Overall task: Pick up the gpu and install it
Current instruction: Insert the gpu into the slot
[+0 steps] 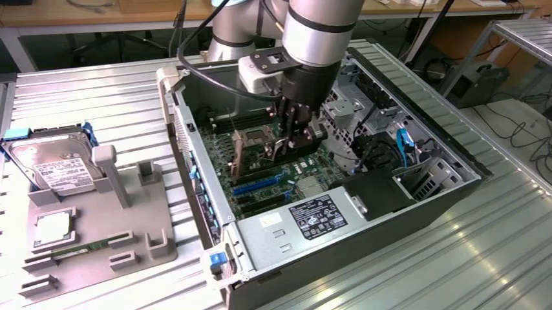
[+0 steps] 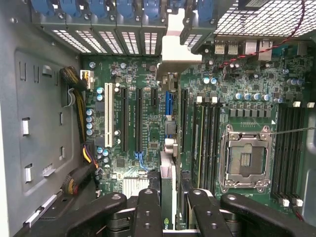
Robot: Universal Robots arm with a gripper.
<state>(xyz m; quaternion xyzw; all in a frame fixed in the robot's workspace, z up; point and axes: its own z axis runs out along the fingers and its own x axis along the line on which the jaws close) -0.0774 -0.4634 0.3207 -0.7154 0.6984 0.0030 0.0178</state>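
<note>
**Inside the open case: gpu standing on edge over the motherboard, clamped in the pincer**

Inside the open computer case point(image 1: 203, 194), lying on its side on the ribbed metal tabletop point(image 1: 483, 258), the pincer point(image 1: 291, 139) is reaching down over the green motherboard point(image 1: 258, 177). Its fingers point(image 2: 148, 217) are clamping the gpu point(image 2: 168, 197), which is standing on edge between them. In the wrist view the card is showing as a thin vertical edge running toward the expansion slots point(image 2: 131, 118), its silver bracket point(image 2: 173, 49) sitting at the rear slot openings. Whether the card is fully seated cannot be told.

The case is also holding an empty CPU socket point(image 2: 245, 160), a power supply point(image 1: 315, 216) with a white-on-black label near the front edge, and a blue-tabbed drive bay point(image 1: 401, 145) toward the exterior view's right.

On the exterior view's left, a grey fixture tray point(image 1: 129, 232) is resting on the tabletop. It is carrying a silver hard drive point(image 1: 52, 165) with a white label, a square processor point(image 1: 52, 227) in a recess, and a narrow green memory stick point(image 1: 82, 250) in a slot.
</note>
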